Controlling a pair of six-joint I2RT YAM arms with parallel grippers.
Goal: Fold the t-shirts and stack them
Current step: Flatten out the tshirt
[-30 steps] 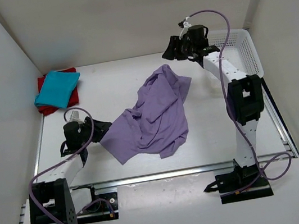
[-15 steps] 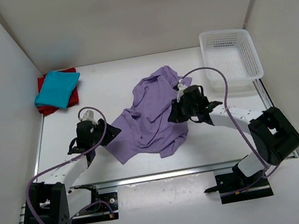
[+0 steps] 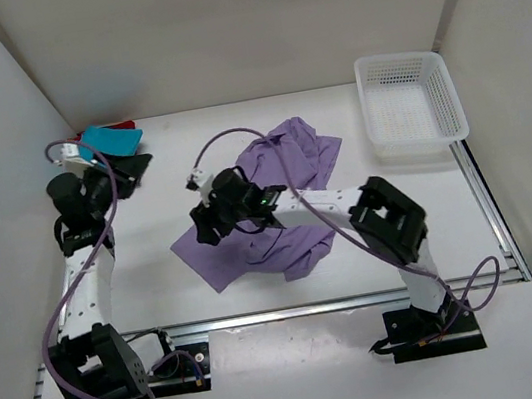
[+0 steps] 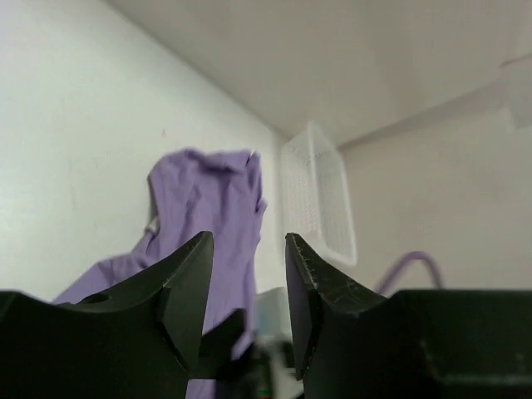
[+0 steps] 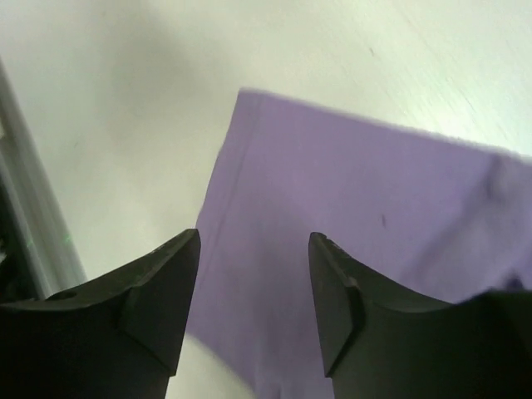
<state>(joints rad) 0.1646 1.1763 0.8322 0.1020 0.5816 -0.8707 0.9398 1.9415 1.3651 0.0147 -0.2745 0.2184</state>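
Note:
The lavender t-shirt [image 3: 290,191] lies crumpled in the middle of the table. My right gripper [image 3: 207,225] hovers over its front-left part. In the right wrist view the right gripper [image 5: 253,249] is open, with a flat corner of the lavender cloth [image 5: 357,216] below and nothing between the fingers. My left gripper [image 3: 132,165] is raised at the back left, open and empty. It stands in front of the folded teal t-shirt [image 3: 115,138], which shows only partly. A sliver of the dark red t-shirt [image 3: 76,140] shows beside it. The left wrist view looks past the open left gripper [image 4: 248,243] at the lavender shirt [image 4: 208,199].
A white lattice basket [image 3: 398,59] stands at the back right, also seen in the left wrist view as the basket [image 4: 320,199]. White walls close in the table on three sides. A metal rail [image 3: 313,306] runs along the near edge.
The right arm swept from the back right across to the shirt's front-left part; its jaws now stand open. The left arm left the shirt's edge and rose to the back left.

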